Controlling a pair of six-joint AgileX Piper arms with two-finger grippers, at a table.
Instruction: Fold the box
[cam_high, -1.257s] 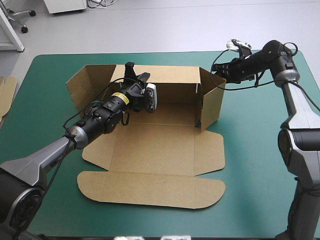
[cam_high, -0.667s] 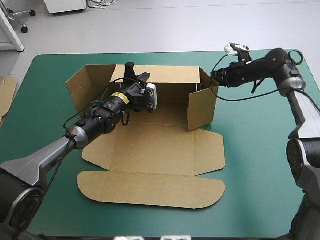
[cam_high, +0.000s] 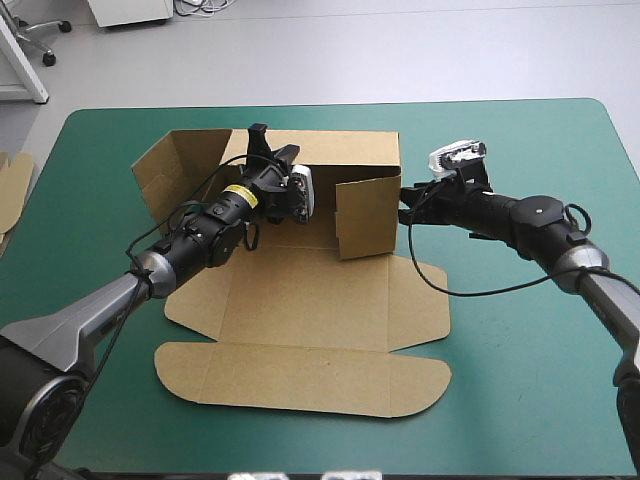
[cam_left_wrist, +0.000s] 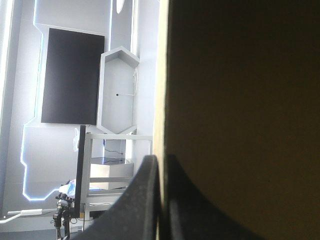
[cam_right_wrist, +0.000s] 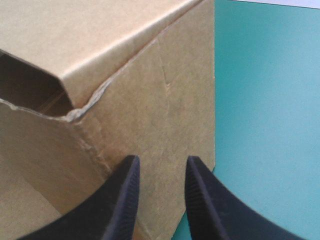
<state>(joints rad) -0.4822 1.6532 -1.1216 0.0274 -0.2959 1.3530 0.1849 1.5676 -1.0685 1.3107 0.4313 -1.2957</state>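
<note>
The brown box (cam_high: 310, 290) lies open on the teal-green cover, its back wall (cam_high: 340, 150) raised and its lid (cam_high: 300, 375) flat toward the near edge. My left gripper (cam_high: 262, 140) is shut on the back wall's top edge; in the left wrist view the board (cam_left_wrist: 240, 110) stands pinched in the gripper (cam_left_wrist: 160, 160). The right side flap (cam_high: 368, 215) is swung inward and stands upright. My right gripper (cam_high: 404, 197) is open just outside that flap; in the right wrist view it (cam_right_wrist: 161, 162) faces the flap's outer face (cam_right_wrist: 165, 100) with nothing between its fingers.
The left side flap (cam_high: 165, 170) stands raised and angled outward at the far left. An edge of more brown board (cam_high: 12, 185) shows at the table's left edge. Bare teal-green cover (cam_high: 520, 380) lies to the right of the box and along the near edge.
My right gripper moved left and nearer, and the right side flap swung inward from the box's right end toward its middle. The left arm kept its hold on the back wall.
</note>
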